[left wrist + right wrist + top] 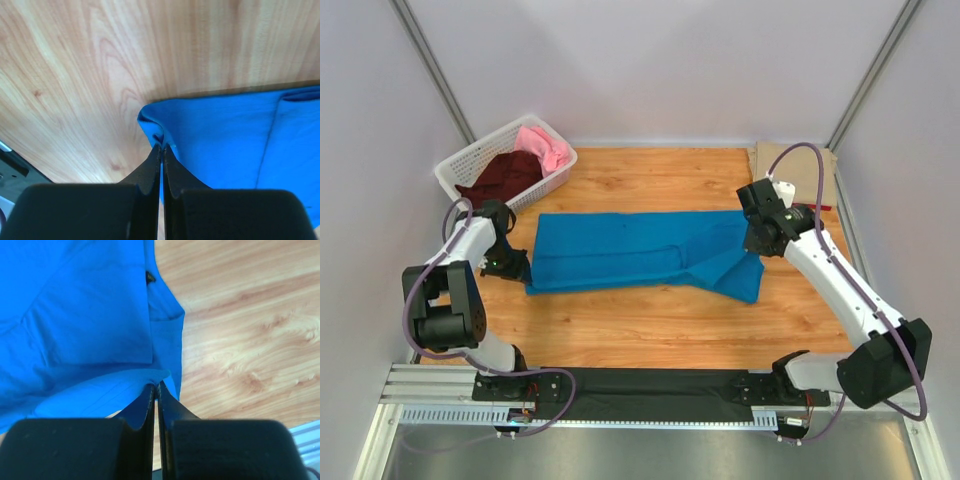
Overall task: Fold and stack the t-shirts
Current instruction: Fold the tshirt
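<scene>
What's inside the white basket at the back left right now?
A crumpled dark maroon t-shirt and a bunched pink t-shirt toward its far end fill the white basket. Anything beneath them is covered, so more shirts cannot be ruled out.

Lit brightly and evenly from overhead, with only soft, faint shadows on the counter (650, 320). Washed the white walls (650, 60) pale in the overhead view. Rendered the blue t-shirt (620, 260) vivid and crisp, its folds shaded darker. Blurred the dark fingers (147, 177) of the left pincer (161, 147) and right pincer (156, 386) near the wrist lenses; caught wood grain beyond sharply, with a mild sheen.
</scene>
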Available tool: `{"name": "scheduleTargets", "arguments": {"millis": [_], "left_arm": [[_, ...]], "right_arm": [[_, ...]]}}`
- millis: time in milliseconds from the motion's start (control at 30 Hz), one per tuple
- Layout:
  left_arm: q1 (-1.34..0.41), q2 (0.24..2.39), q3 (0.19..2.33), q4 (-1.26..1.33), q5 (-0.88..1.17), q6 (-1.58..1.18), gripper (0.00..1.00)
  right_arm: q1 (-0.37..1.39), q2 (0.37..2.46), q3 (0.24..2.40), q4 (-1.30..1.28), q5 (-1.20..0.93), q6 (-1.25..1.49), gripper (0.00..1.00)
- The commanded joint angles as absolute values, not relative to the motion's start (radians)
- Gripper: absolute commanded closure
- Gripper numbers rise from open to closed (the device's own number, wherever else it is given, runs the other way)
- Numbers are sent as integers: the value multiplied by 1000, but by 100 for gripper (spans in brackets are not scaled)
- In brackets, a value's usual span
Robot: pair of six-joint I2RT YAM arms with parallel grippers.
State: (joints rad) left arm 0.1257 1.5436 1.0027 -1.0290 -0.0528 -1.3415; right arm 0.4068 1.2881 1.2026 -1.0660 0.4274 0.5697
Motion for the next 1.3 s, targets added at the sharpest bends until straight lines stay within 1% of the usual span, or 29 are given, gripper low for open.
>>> {"name": "scheduleTargets", "arguments": {"millis": [0, 167, 333, 667, 900, 1033, 1267], "left_arm": [[117, 1583, 1057, -1034, -31, -1341, 100], [97, 1631, 1101, -960, -8, -1310, 100], [66, 1700, 1204, -1032, -69, -1298, 100], [64, 1827, 1266, -1084, -89, -1308, 100], [61, 1827, 1295, -1114, -133, -1325, 100], [63, 1830, 1313, -1108, -123, -1318, 100], [49, 1870, 1350, -1091, -107, -1272, 100]], "right_arm": [[371, 1322, 1270, -974, 420, 477, 100], [336, 1384, 1282, -905, 384, 445, 100], [325, 1433, 1290, -870, 351, 403, 100], [272, 1505, 1319, -870, 357, 393, 100], [258, 1529, 1341, -832, 324, 367, 100], [258, 1558, 1358, -827, 354, 362, 99], [258, 1586, 1365, -825, 328, 359, 100]]}}
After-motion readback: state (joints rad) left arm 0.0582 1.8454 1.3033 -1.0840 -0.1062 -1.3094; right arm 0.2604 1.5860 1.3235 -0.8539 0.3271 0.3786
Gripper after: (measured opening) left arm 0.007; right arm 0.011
